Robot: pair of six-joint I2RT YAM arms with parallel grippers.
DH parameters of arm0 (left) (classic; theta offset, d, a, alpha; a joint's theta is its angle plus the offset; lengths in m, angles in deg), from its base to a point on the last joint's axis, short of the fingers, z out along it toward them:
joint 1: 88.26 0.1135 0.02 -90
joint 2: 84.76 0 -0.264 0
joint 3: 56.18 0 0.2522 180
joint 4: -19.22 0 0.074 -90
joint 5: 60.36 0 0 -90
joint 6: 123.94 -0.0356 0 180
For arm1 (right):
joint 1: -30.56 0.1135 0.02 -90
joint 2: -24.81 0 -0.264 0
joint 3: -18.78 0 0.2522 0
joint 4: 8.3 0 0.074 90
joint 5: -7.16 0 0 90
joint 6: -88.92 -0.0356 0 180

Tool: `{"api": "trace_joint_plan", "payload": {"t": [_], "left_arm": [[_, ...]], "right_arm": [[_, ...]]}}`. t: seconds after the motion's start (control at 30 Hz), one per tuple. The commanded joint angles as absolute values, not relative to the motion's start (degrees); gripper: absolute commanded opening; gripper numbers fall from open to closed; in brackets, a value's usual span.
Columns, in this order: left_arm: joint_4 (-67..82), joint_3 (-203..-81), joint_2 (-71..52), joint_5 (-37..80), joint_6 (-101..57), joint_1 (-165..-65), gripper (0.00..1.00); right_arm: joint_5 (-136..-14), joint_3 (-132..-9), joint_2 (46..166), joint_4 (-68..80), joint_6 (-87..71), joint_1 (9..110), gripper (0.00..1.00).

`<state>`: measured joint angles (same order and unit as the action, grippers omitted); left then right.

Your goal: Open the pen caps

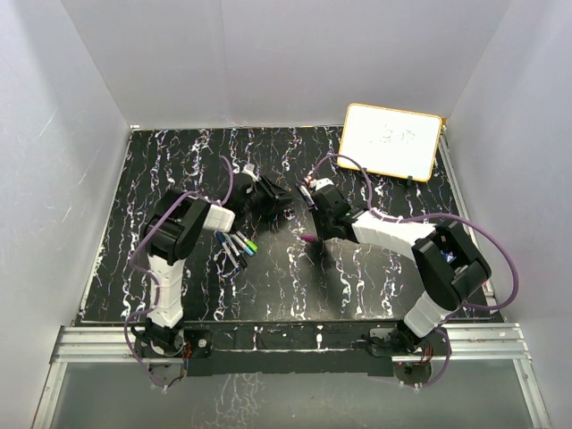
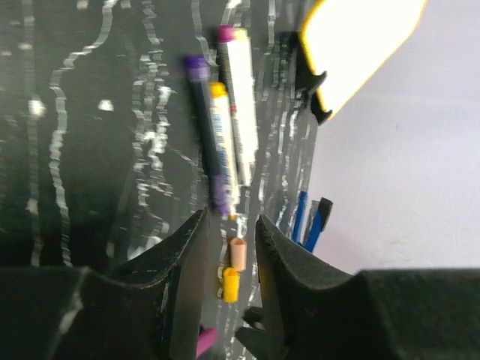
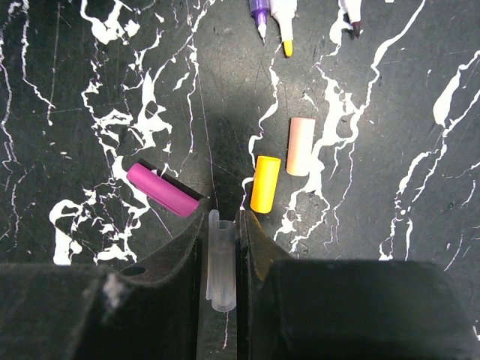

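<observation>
— Three caps off and loose on the table [image 1: 179, 161]: magenta cap [image 3: 161, 189], orange cap [image 3: 265, 184], peach cap [image 3: 300, 146], close together, none touching.
— Matching pens?
— Four pens [image 2: 240, 97], side by side just beyond the caps, tips bare and pointing at them. Tips plain only from the right wrist; full barrels only from the left wrist.
— Tools?
— Right gripper [image 3: 223, 219]: clamped on a clear piece [image 3: 221, 262], ribbed at the near end. Cap or pen end, cannot tell. Left gripper [image 2: 231, 217]: jaws apart, nothing between, hanging left of the loose caps.
— Remaining?
— Further cluster of pens [image 1: 237, 243] beside the left arm, blue and green ends showing. Seen from above only, absent from both wrist views. Too small to read, likely still capped. By that count, roughly half done.
— Anything else from above?
— Both grippers nearly nose to nose at mid-table; whiteboard [image 1: 391, 140] propped at the far right corner. The clamped piece hidden there. Whiteboard caught by the left wrist too, not by the right.
</observation>
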<state>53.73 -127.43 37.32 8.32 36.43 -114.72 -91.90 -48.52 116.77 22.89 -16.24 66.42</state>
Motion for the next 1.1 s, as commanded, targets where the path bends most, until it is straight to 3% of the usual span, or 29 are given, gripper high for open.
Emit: {"api": "trace_joint_plan", "payload": {"t": [0.0,0.27,0.43,0.57,0.93,1.07], "left_arm": [[51.0,-126.6,25.3,9.5,32.2,-115.1,0.31],[42.1,-123.2,10.3,14.5,25.1,-115.0,0.36],[37.4,-121.8,4.0,16.4,22.7,-114.4,0.46],[34.9,-120.3,0.6,17.6,21.9,-113.8,0.58],[30.4,-117.9,-5.5,19.2,19.6,-112.0,0.64],[28.1,-116.2,-8.4,20.6,18.7,-110.7,0.75]], "right_arm": [[-92.3,-48.6,118.3,19.4,-16.7,66.0,0.00],[-91.5,-48.1,119.1,18.7,-17.2,65.9,0.11],[-91.3,-48.0,118.9,18.7,-17.2,65.8,0.17],[-91.5,-47.9,118.7,18.9,-17.2,65.8,0.19],[-91.0,-48.7,117.2,19.8,-17.0,65.9,0.25],[-89.0,-49.9,115.1,19.6,-15.7,66.1,0.27]]}}
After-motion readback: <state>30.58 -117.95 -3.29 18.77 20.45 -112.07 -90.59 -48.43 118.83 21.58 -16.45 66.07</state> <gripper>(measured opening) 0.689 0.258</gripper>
